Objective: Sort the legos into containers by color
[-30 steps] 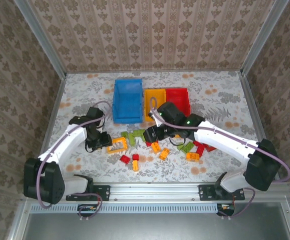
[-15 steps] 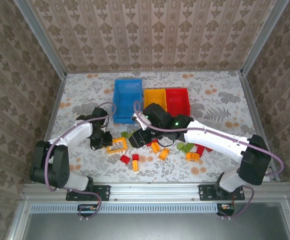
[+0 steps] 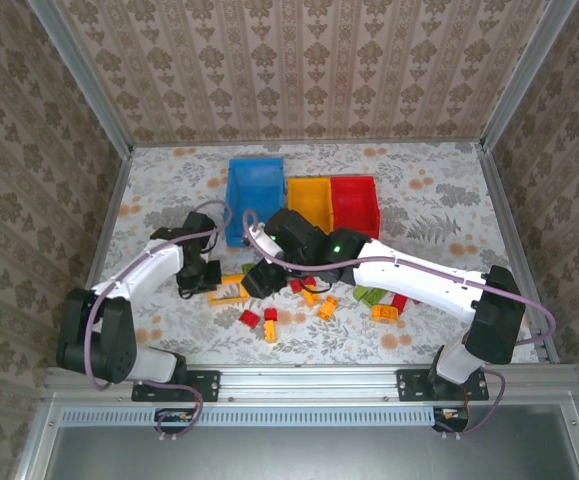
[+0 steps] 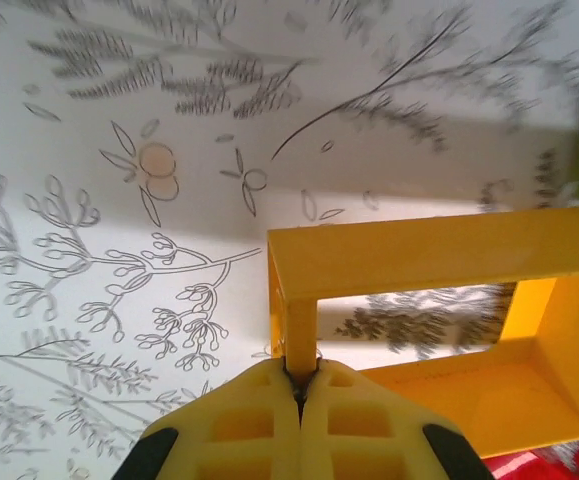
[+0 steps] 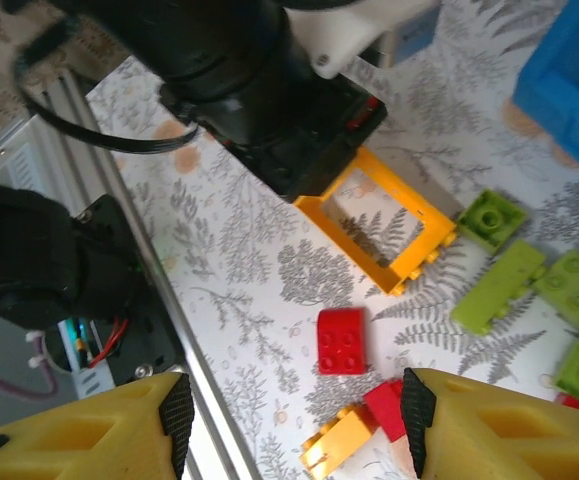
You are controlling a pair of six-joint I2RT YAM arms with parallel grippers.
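Yellow open rectangular plastic frame (image 4: pixel 419 250): clamped by thin wall in shut left jaws for lifting; right jaws part-open, empty.

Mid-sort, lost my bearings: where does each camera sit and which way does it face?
Top external: above, behind the bases, looking down at the floral table; left arm and right arm show.
Left wrist: on the left arm, looking along its left claw, shut on the yellow plastic open rectangular frame.
Right wrist: on the right arm, facing down past its open right claw at the left arm.
Shared: both wrist views show that frame.
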